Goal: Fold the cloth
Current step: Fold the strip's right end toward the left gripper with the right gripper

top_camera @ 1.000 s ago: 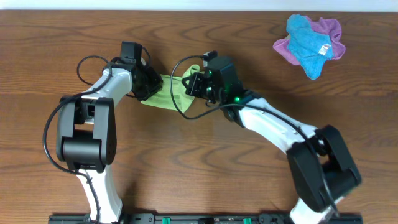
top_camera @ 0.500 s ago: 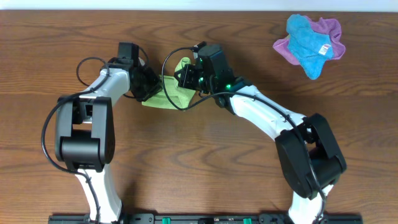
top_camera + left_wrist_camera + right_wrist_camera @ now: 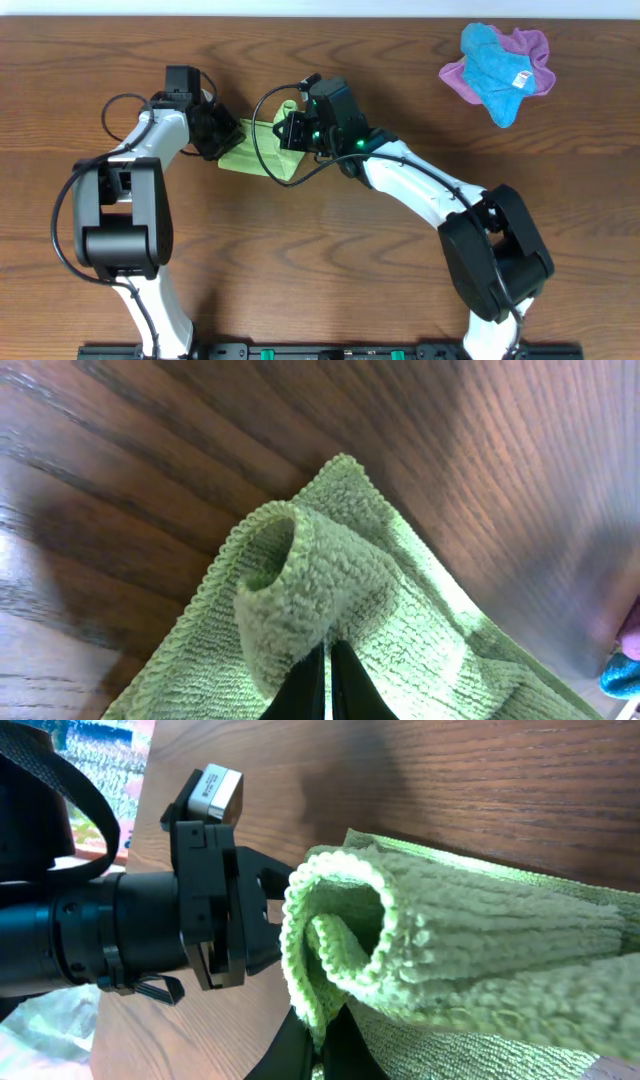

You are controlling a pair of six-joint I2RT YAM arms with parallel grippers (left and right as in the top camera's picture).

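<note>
Gripping one lime yellow-green square microfibre cloth [image 3: 262, 152] by two rolled-up edges, mid-table!
Clamped tight at the left end by the left gripper [image 3: 213, 133], at the right end by the right gripper [image 3: 290, 128]; strung left-to-right between both, equally near each, lower part on the brown wooden table [image 3: 300, 260]. Far right: one bright blue cloth [image 3: 492, 62] atop one purple cloth [image 3: 530, 42].

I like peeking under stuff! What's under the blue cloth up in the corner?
A purple cloth lies under the blue cloth, peeking out at its left and upper right. Its middle is covered, so anything else beneath cannot be seen.
</note>
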